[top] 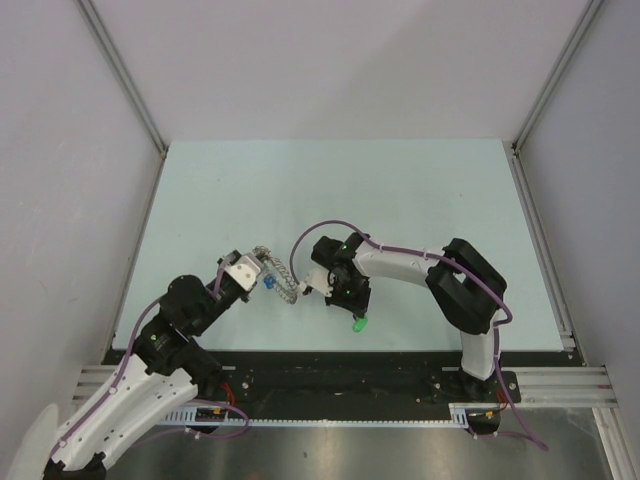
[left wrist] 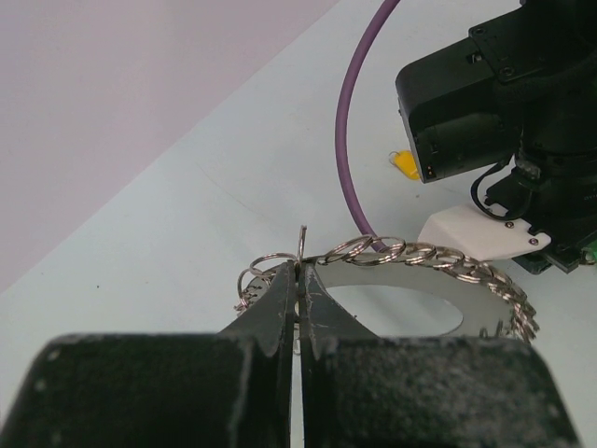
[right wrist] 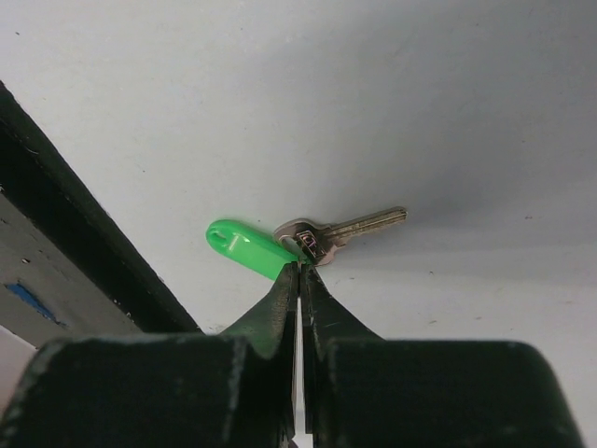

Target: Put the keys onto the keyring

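The keyring (left wrist: 438, 258), a grey chain of small metal loops, hangs across the left wrist view and shows in the top view (top: 281, 277). My left gripper (left wrist: 300, 273) is shut on one of its loops; it also shows in the top view (top: 257, 268). My right gripper (right wrist: 300, 266) is shut on a key with a green plastic head (right wrist: 244, 247) and a metal shaft (right wrist: 359, 225), still lying on the table. The green key shows below the right gripper (top: 353, 308) in the top view (top: 357, 324). A yellow-orange piece (left wrist: 404, 164) shows behind the right wrist.
The right wrist's black body (left wrist: 485, 103), its white plate (left wrist: 476, 235) and a purple cable (left wrist: 350, 140) sit close beyond the keyring. A small blue piece (top: 270, 284) hangs by the keyring. The table's dark front edge (right wrist: 84, 243) lies close to the right gripper.
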Robot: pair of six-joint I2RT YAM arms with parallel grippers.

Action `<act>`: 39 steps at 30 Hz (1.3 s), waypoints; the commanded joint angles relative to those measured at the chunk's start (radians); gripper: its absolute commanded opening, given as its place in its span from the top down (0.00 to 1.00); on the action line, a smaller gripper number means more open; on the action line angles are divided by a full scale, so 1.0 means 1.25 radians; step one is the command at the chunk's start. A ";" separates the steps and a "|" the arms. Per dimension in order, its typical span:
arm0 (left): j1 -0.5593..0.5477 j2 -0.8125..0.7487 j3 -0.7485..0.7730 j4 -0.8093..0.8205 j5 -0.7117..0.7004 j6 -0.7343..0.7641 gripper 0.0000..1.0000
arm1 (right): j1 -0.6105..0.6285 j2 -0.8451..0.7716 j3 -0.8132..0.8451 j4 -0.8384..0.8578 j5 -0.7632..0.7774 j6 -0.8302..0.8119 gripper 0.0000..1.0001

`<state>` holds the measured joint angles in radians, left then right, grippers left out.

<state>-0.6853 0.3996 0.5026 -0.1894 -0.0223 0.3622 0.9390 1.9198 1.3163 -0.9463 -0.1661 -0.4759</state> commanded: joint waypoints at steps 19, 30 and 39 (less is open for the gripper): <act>-0.003 0.068 0.064 0.048 0.082 -0.023 1.00 | 0.005 -0.376 -0.121 0.286 0.123 0.107 1.00; -0.003 0.223 0.213 0.034 0.264 0.000 0.99 | -0.075 -0.707 -0.323 0.655 -0.008 0.133 1.00; -0.003 0.410 0.355 -0.029 0.472 0.103 1.00 | -0.220 -0.824 -0.347 0.680 -0.290 0.112 1.00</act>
<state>-0.6853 0.8539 0.8619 -0.2203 0.3920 0.3985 0.7319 0.9371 0.8875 -0.1604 -0.3161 -0.3264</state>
